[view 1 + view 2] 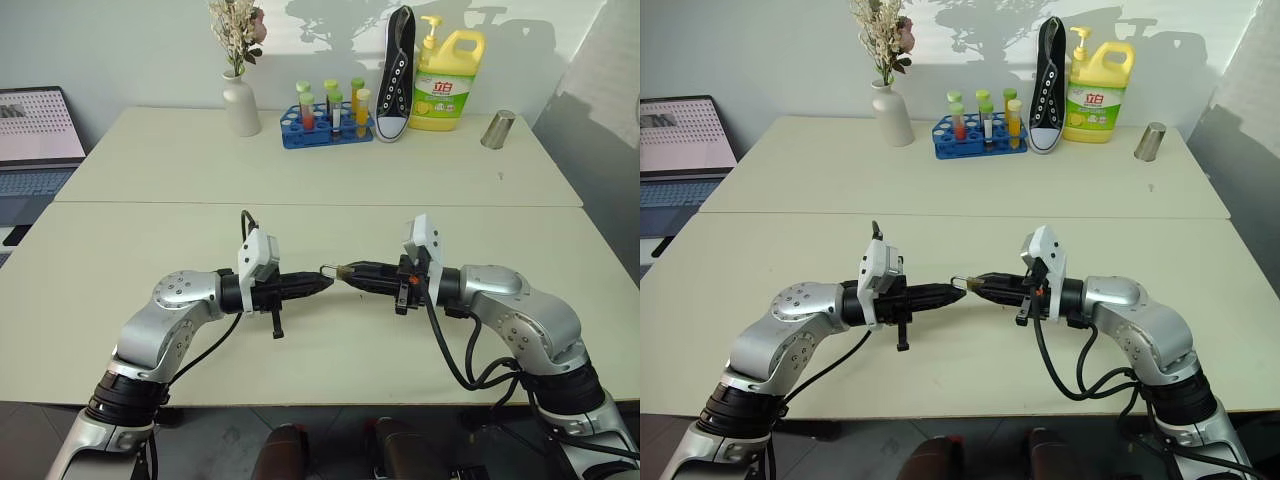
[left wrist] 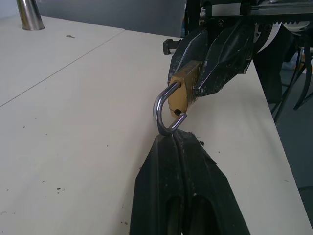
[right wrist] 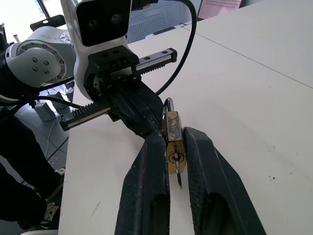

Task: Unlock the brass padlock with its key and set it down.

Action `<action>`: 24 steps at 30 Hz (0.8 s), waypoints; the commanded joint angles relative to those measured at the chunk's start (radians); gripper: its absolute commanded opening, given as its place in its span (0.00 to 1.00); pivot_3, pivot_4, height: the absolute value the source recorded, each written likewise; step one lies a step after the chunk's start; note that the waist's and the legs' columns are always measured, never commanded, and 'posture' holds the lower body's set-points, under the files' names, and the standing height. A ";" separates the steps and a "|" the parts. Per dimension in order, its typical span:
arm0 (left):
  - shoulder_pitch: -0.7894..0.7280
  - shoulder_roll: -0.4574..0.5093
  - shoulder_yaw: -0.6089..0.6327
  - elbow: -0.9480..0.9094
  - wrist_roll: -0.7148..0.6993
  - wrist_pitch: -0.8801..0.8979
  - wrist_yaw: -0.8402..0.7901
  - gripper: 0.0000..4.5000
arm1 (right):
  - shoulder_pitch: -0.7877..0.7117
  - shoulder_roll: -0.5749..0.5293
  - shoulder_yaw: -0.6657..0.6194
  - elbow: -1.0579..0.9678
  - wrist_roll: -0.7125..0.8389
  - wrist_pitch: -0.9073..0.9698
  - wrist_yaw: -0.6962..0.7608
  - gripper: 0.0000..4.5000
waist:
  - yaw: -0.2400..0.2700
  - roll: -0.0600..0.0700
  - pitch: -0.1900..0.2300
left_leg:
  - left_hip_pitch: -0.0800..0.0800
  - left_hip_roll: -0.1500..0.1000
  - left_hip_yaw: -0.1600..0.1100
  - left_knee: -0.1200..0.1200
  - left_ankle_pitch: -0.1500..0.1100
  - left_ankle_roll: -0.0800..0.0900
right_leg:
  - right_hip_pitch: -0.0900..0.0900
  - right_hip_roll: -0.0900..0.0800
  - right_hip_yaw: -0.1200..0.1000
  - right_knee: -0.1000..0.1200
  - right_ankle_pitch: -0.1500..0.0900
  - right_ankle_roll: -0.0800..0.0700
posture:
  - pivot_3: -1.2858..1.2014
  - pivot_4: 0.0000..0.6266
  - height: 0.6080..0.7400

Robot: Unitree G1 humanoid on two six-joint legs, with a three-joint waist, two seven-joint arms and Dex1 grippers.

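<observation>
The brass padlock (image 3: 173, 139) hangs above the table (image 1: 300, 340) between my two grippers, which point at each other. My right gripper (image 3: 174, 133) is shut on its golden body, keyhole face toward the wrist camera. My left gripper (image 2: 172, 137) is shut empty, its tips touching the bend of the silvery shackle (image 2: 161, 105). One shackle end (image 2: 183, 115) stands free of the body. A thin metal sliver (image 3: 179, 180) sticks out at the keyhole end; I cannot tell whether it is the key. From the head the padlock (image 1: 333, 271) is a tiny speck between the fingertips.
Along the far edge stand a white vase with dried flowers (image 1: 240, 105), a blue rack of test tubes (image 1: 325, 125), a black sneaker (image 1: 397, 80), a yellow detergent bottle (image 1: 447, 85) and a metal cup (image 1: 498, 130). A laptop (image 1: 35, 130) sits at far left.
</observation>
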 commanded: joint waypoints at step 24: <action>0.003 -0.032 0.039 -0.078 -0.001 0.044 0.012 0.00 | -0.008 -0.012 0.002 -0.025 0.003 -0.007 0.018 0.03 | 0.000 0.000 0.000 | 0.000 0.000 0.000 0.000 0.000 0.000 | 0.000 0.000 0.000 0.000 0.000 0.000 | 0.52 0.24 1.00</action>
